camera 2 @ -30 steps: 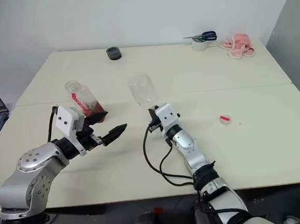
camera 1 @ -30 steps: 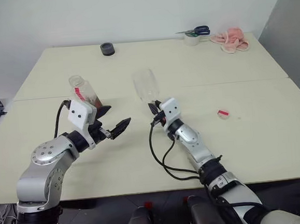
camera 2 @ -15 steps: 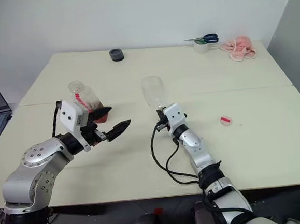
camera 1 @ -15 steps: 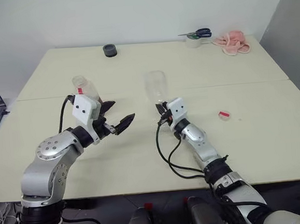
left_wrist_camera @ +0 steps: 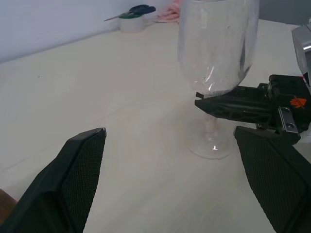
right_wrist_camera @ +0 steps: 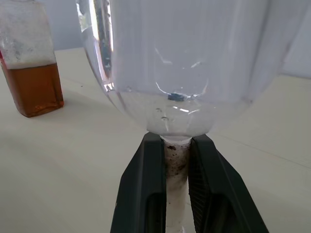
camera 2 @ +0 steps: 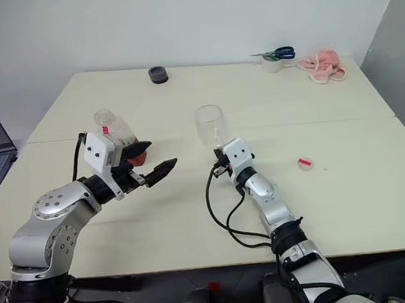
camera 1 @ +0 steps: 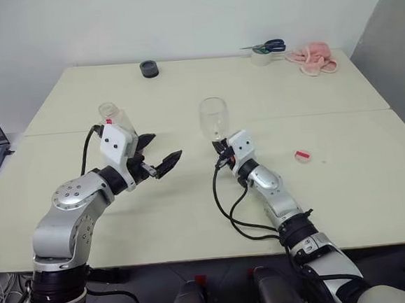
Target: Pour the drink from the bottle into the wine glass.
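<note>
The right gripper (right_wrist_camera: 176,160) pinches the wine glass (camera 1: 213,118) by its stem to steady it upright, while the left gripper (camera 1: 155,160) gapes wide just right of the bottle (camera 2: 114,136), apparently ready to take it

Two silver-grey jointed arms end in white box-shaped wrist housings. Each carries black, ridged, tapering fingers: the left gripper (camera 1: 159,158) and the right gripper (right_wrist_camera: 176,160). Black cables loop beside both forearms.
</note>
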### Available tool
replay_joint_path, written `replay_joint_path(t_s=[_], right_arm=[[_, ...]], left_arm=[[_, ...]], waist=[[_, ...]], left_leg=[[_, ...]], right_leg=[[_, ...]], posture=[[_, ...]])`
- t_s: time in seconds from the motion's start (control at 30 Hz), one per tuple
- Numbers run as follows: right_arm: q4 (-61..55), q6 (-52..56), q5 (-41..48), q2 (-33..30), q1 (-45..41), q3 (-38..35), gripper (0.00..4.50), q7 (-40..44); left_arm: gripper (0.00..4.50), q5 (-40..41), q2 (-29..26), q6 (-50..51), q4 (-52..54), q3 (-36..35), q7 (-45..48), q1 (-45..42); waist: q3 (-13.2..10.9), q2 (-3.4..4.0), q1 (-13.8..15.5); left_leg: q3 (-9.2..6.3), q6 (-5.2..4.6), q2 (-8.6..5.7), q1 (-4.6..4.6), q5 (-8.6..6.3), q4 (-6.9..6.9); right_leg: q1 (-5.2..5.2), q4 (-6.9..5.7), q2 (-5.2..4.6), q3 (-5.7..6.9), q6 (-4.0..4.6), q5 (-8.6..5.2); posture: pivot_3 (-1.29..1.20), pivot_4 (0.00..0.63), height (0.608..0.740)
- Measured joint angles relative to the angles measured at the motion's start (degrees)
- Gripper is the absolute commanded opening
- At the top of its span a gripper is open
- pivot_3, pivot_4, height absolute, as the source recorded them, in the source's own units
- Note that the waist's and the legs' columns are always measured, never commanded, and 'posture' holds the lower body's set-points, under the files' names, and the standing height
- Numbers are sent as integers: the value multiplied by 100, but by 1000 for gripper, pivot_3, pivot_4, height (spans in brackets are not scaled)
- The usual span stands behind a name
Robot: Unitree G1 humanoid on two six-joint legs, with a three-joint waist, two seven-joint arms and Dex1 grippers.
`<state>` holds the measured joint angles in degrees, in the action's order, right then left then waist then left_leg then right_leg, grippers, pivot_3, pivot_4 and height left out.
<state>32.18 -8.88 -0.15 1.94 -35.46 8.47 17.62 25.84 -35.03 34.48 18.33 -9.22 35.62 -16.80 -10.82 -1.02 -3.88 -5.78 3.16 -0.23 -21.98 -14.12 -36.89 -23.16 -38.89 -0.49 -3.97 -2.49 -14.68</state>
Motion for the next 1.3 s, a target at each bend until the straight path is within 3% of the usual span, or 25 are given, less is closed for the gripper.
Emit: replay_joint_path(t_s=[0.37, 0.67, 0.9, 1.03, 1.13, 1.3], right_arm=[[178, 569, 39, -190, 153, -38, 4361, 202], [-1339, 1177, 44, -693, 519, 88, 4435, 639], [-3527, 2839, 617, -2379, 1235, 219, 4435, 2170], [-4523, 3961, 1360, -3421, 1263, -145, 4435, 2978], [-4929, 4899, 2184, -4067, 811, -604, 4435, 3443], [-5151, 5944, 3323, -4381, -1150, -1291, 4435, 3590]], left_arm=[[4500, -78, 18, -131, -105, 3, -6, -36], [4500, -127, 13, -235, -282, -18, -9, -13], [4500, -274, 87, -505, -608, -396, -368, 228], [4500, -501, 390, -809, -729, -607, -841, 568], [4500, -754, 791, -1055, -732, -765, -1437, 850], [4500, -1019, 1081, -1263, -752, -859, -2148, 548]], waist=[[1, -3, 17], [1, -4, 28], [-2, -4, 68], [-4, -5, 67], [-8, -5, 65], [-9, -8, 101]], left_leg=[[3, 0, 0, -12, 0, 5], [2, 1, 0, -12, -1, 6], [4, 0, -2, -18, -1, 4], [5, -1, 2, -19, -2, 5], [7, -1, 0, -23, -2, 4], [-22, -1, 0, -43, -1, 0]], right_leg=[[-12, 3, 0, -2, 2, 0], [-12, 4, 0, -1, -15, -10], [-10, 19, -8, -1, -25, -16], [-9, 27, -8, 0, -26, -17], [-10, 28, -10, -1, -26, -17], [-12, 36, -6, 28, -26, -16]], posture=[[0, 150, 740], [0, 150, 740], [0, 150, 740], [0, 150, 740], [0, 150, 740], [0, 150, 740]])
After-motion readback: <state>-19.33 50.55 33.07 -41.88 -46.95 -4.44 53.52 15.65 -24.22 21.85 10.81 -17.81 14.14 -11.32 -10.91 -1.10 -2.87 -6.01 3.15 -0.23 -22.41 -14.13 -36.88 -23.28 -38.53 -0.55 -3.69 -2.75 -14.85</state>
